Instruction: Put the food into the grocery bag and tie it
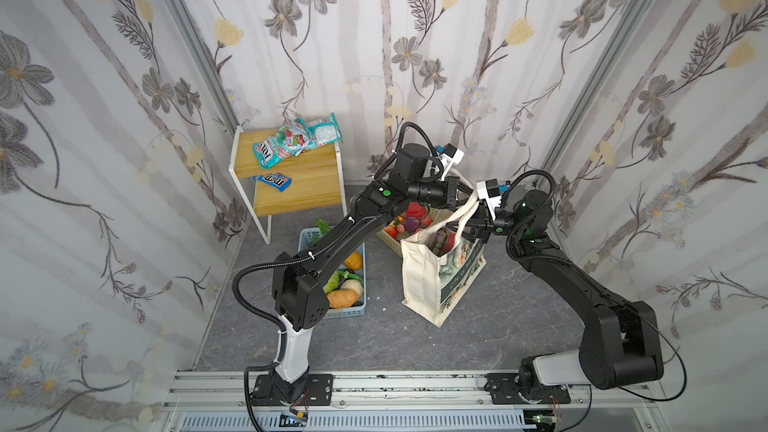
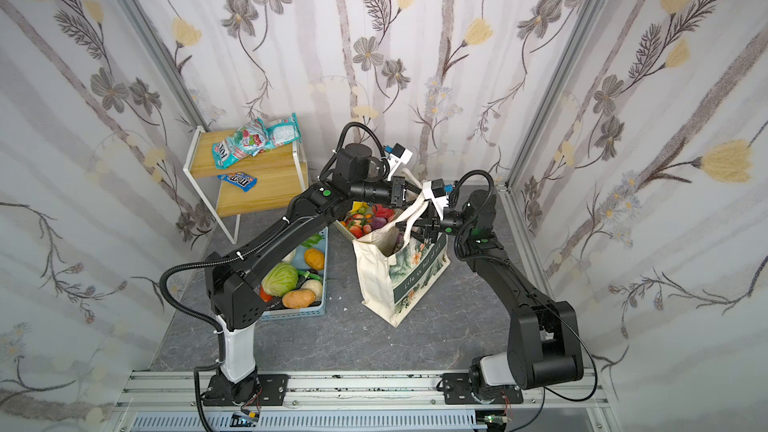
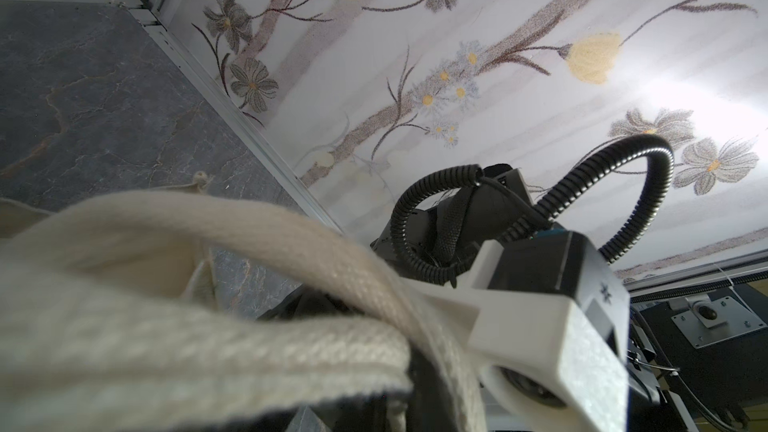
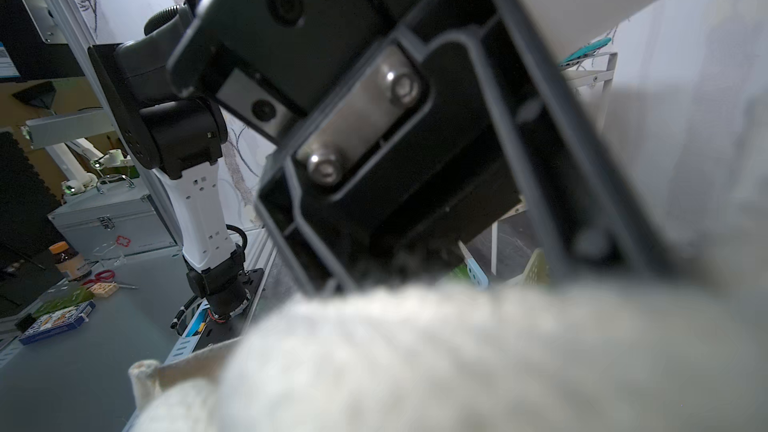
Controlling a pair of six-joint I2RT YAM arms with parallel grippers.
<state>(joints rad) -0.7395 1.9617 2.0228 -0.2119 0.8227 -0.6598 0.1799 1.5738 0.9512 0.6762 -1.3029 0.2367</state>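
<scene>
strap handles (image 1: pixel 466 216) lifted, no knot that i can see yet
left gripper (image 1: pixel 466 195) is pinched tight on one handle, i think to keep it raised and taut; right gripper (image 1: pixel 468 230) stands spread astride a strap just beside, gripping nothing. below them the grocery bag (image 1: pixel 419 280) stands upright, food (image 1: pixel 441 241) in its mouth.

Teal packet (image 1: pixel 268 154) on top step of wooden shelf (image 1: pixel 307 197): brand FOX'S in white capitals, upside down in both top views.
Blue packet (image 1: pixel 273 181) on lower step, same shelf: M&M's logo, also upside down.
Dark green panel (image 2: pixel 417 263) on grocery bag (image 2: pixel 374 276): pale script, "Life is full of art".
Metal case (image 4: pixel 104 218), right wrist view: red cross outline.
Remaining print too blurred to read.
</scene>
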